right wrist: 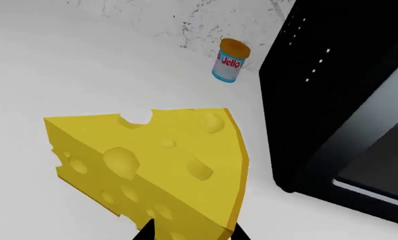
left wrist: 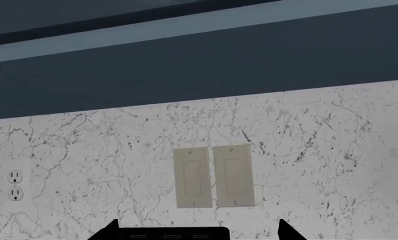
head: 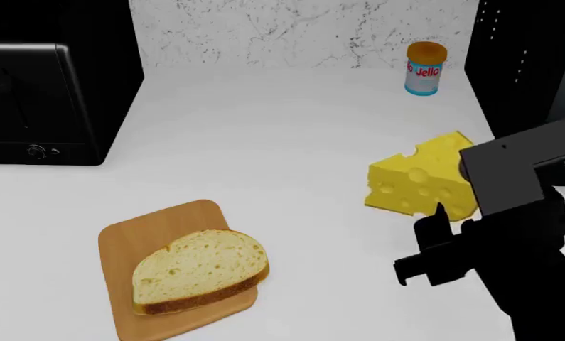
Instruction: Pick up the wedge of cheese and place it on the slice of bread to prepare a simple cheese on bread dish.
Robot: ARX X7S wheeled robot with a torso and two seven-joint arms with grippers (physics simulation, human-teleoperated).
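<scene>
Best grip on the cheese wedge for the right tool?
Grip the wedge of cheese across its two broad flat holed faces, near the thick rind end, coming down from above with the right tool. Those faces look roughly parallel; the tapered tip would likely slip. It is now held in the right tool.

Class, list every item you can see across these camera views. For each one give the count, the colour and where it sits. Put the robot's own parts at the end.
wedge of cheese: 1, bright yellow with holes, counter right, in the right gripper
slice of bread: 1, cream crumb with brown crust, on the board
wooden board: 1, tan, counter front left
Jello container: 1, orange lid with pale blue label, back by the wall
toaster: 1, black, left
black appliance: 1, right of the cheese
wall switches: 2, cream, marbled wall
outlet: 1, white, same wall
right gripper: 1, black, counter right, holding the wedge of cheese
left gripper: 1, black, only tips visible, facing the wall
</scene>
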